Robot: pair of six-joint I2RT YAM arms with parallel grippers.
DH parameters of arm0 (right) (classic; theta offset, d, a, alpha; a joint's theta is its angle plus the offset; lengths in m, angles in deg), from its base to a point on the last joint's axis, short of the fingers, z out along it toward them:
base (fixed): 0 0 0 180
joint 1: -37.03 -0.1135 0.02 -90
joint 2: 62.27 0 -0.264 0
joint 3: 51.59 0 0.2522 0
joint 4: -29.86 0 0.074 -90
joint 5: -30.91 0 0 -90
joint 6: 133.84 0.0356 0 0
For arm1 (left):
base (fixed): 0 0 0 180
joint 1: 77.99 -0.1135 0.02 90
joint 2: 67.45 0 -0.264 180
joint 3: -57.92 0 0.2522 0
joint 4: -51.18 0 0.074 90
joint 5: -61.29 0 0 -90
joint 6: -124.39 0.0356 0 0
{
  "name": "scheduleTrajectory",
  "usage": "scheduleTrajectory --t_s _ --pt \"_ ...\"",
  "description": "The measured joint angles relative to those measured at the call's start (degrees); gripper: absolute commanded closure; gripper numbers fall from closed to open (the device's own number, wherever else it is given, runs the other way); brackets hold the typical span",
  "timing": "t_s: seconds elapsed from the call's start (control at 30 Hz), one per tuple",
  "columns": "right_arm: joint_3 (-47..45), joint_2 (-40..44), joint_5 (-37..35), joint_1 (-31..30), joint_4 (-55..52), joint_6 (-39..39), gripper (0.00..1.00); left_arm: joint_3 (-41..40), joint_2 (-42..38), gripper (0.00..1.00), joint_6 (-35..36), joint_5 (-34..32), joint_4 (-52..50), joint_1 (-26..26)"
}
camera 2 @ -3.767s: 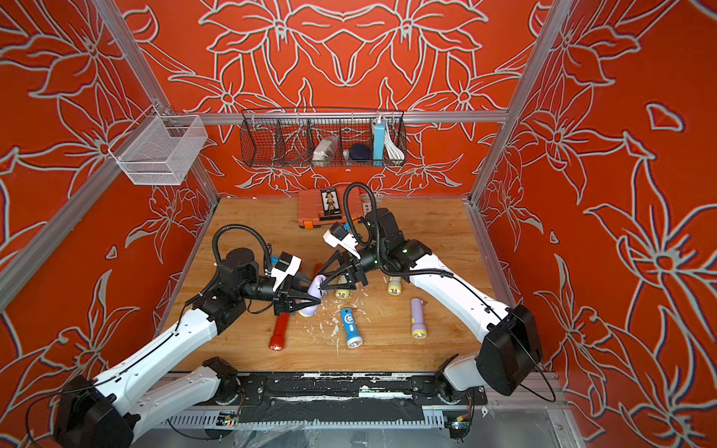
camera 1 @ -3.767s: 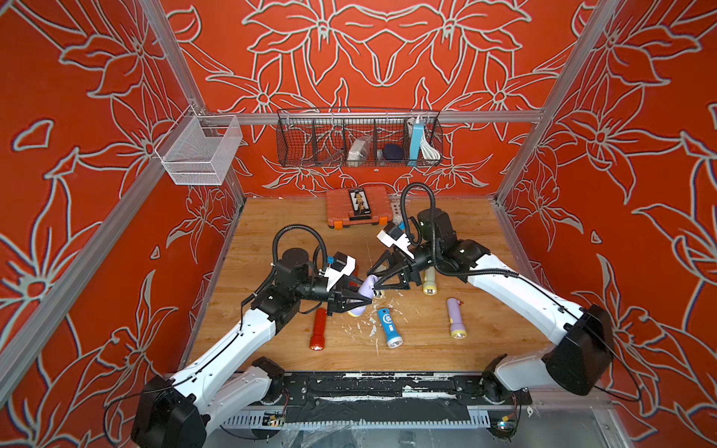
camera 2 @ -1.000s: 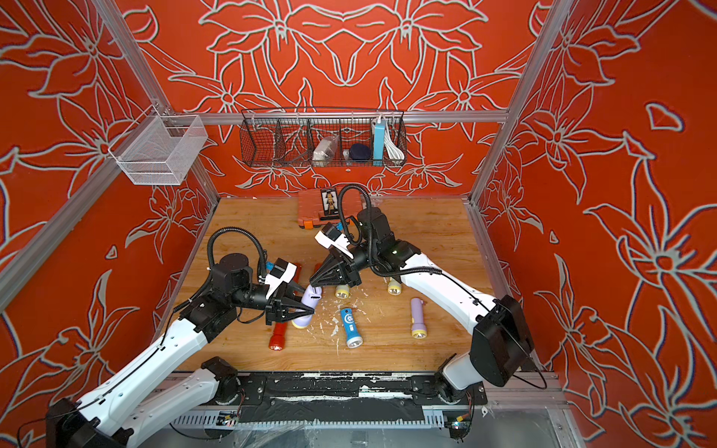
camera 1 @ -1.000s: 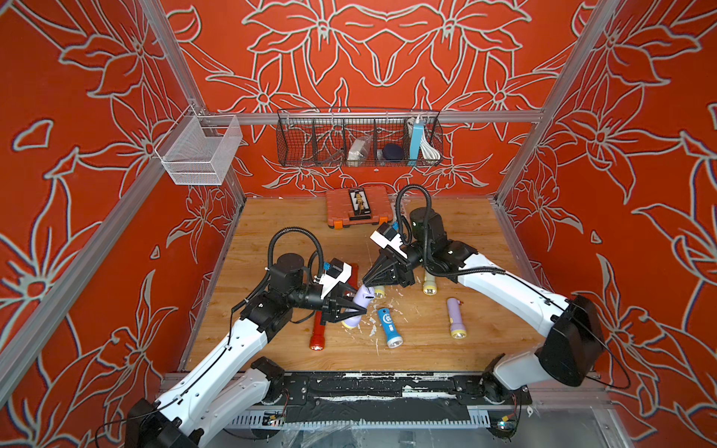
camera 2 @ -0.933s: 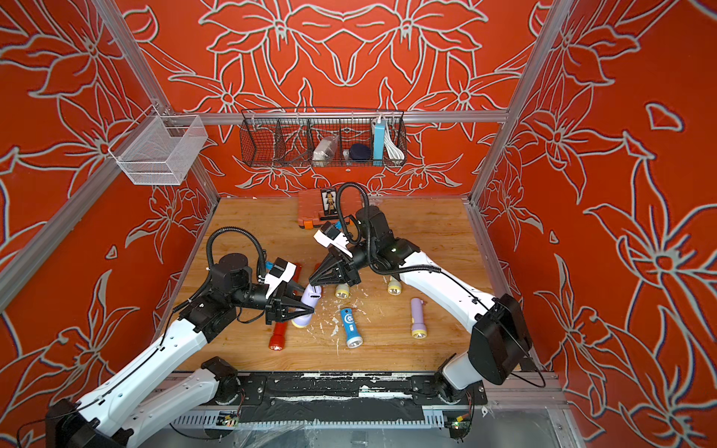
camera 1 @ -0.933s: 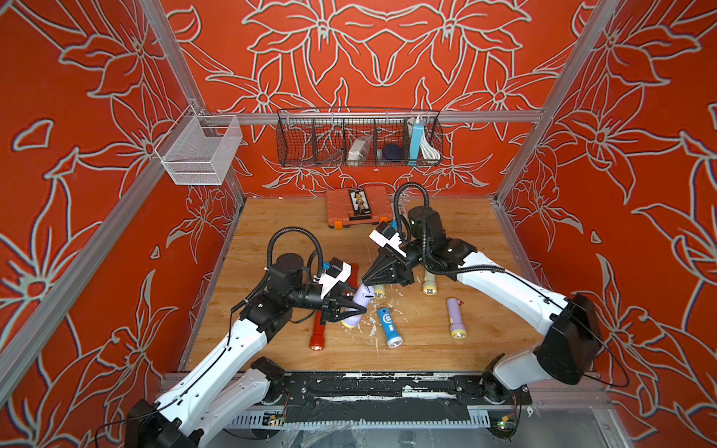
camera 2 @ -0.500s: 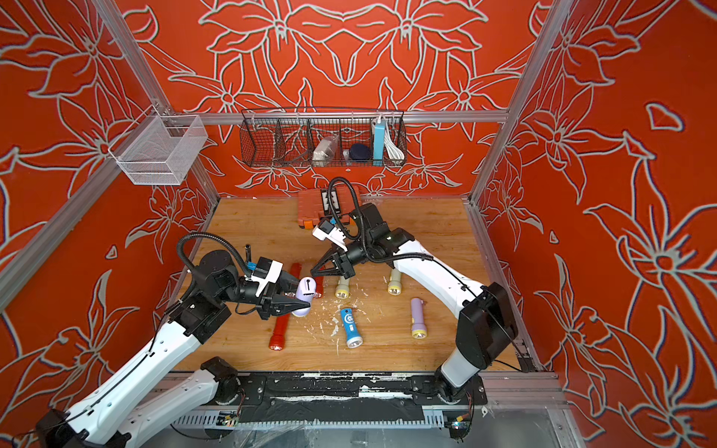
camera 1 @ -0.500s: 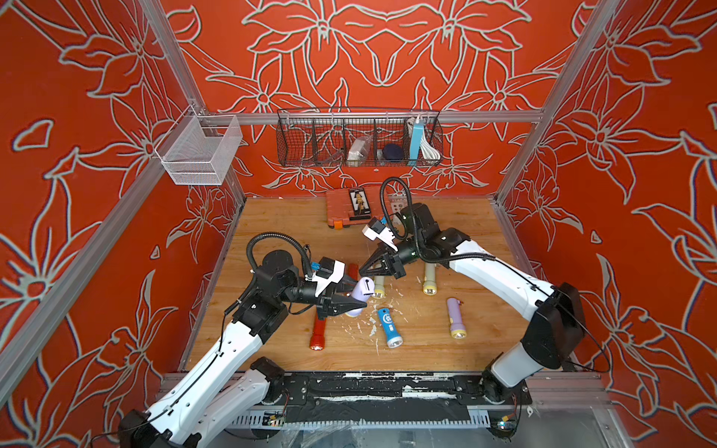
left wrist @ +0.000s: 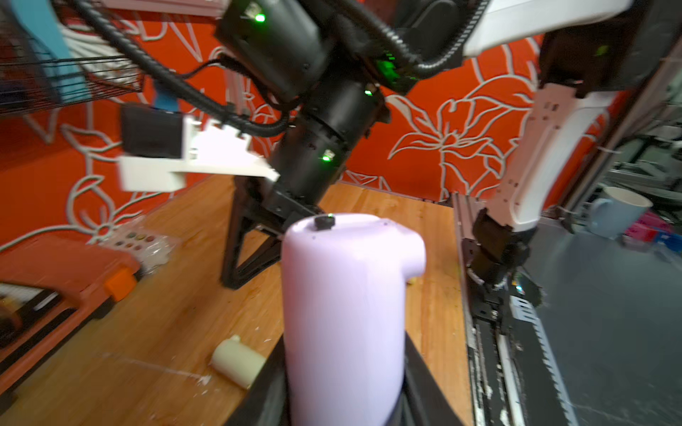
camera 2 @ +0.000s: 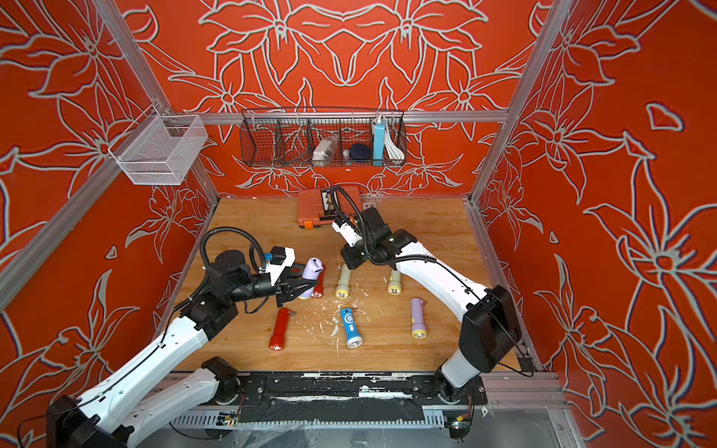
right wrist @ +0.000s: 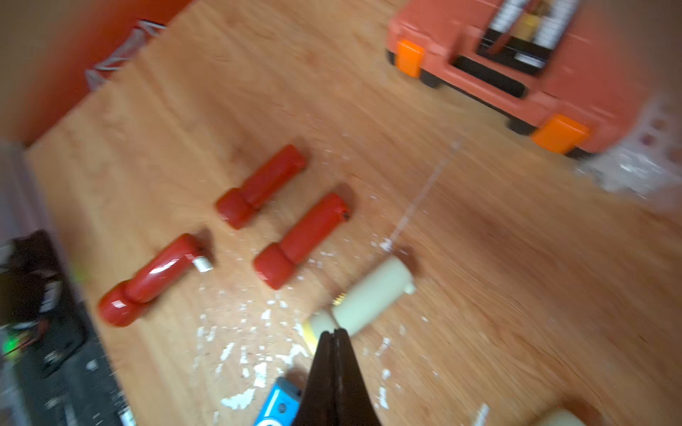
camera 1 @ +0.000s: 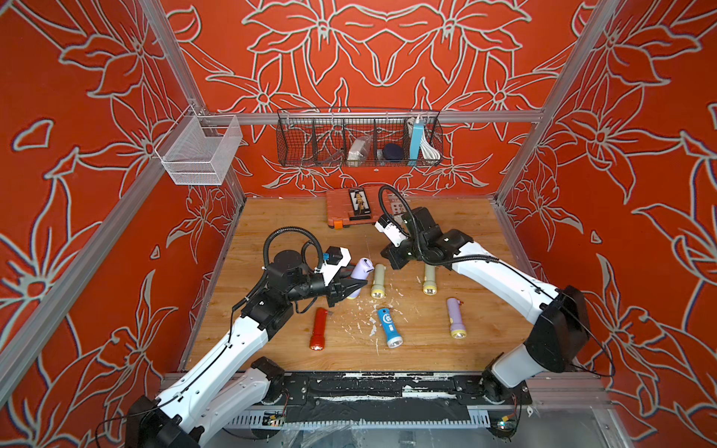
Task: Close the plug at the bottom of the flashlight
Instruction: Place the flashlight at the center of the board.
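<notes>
My left gripper is shut on a lilac flashlight, holding it off the table with its bottom end pointing up and away. In the left wrist view the black fingers clamp the flashlight body, and a small black plug sits on its end face. My right gripper is shut and empty, its tips over a cream flashlight. It hangs just beyond the lilac flashlight's end, apart from it.
Several flashlights lie on the wooden table: two cream, a blue, a lilac, three red. An orange case stands at the back. White flakes litter the middle. A wire basket hangs on the back wall.
My right gripper has pulled away from the flashlight's end, toward the back right, and shut fully. The left arm has drawn the flashlight a little toward the back, still gripped.
</notes>
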Motion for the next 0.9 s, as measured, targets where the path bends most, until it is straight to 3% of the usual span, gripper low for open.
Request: scheduleTrajectory --t_s 0.03,0.07,0.13,0.17,0.43,0.57,0.9 --pt "-1.1 0.1 -3.8 0.1 0.2 0.3 1.00 0.0 0.6 1.00 0.0 -2.8 -0.2 0.0" --pt "-2.1 0.3 -6.5 0.1 0.5 0.5 0.90 0.0 1.1 1.00 -0.1 -4.9 -0.3 0.0" --pt "-5.3 1.5 -12.8 0.3 1.7 1.2 0.58 0.0 2.9 1.00 -0.9 -10.4 -0.6 0.0" --pt "-6.8 2.4 -15.1 0.4 2.3 1.3 0.49 0.0 3.6 1.00 -1.4 -12.6 -0.9 -0.1" --pt "-18.0 13.3 -28.0 1.5 9.9 1.2 0.11 5.4 13.1 1.00 -8.3 -26.8 -8.5 -6.1" --pt "-21.7 16.4 -30.0 2.4 13.6 1.7 0.02 10.5 16.0 1.00 -11.8 -29.2 -11.9 -11.0" --pt "-23.1 16.5 -30.0 4.4 15.6 3.0 0.02 13.4 24.7 1.00 -13.6 -32.9 -17.4 -18.0"
